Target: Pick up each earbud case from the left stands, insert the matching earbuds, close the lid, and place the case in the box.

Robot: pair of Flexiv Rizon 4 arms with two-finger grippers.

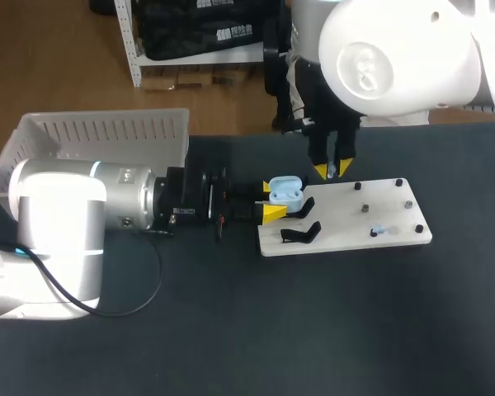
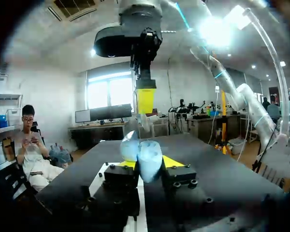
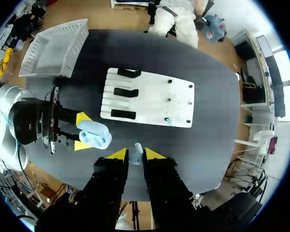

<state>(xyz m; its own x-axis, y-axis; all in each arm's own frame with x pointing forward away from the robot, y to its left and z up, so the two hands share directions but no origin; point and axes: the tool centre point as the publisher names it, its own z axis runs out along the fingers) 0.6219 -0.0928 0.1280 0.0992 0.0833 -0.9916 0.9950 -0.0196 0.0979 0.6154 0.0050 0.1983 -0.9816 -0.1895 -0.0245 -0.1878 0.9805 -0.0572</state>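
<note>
**Case in left grip, earbud in right, over stand board**

- Left gripper (image 1: 271, 199): comes in level from the left side. Its 2 yellow tips are clamped on the earbud case (image 1: 285, 190) from 2 sides.
- Earbud case: pale blue, lifted off the table (image 1: 313, 330). Head view puts it over the stand end of the white board (image 1: 355, 216). The lid appears open, and the right wrist view shows 2 dark sockets facing up.
- Right gripper (image 1: 333, 170): points straight down, just beyond the board's far edge and near the case but apart from it. In its own wrist view the fingers stand close together, pinching a small pale earbud (image 3: 137, 152) between the tips.
- Left wrist view: the case sits between its own fingers, with the right gripper hanging above and ahead.
- Board: 3 black stands (image 3: 125, 92) in a row at the end nearest the left gripper, all without a case. A second earbud (image 1: 379, 231) lies near the opposite end among small dark pegs.
- Box (image 1: 99, 132): a white slatted box at the table's far left, well apart from the board.
</note>
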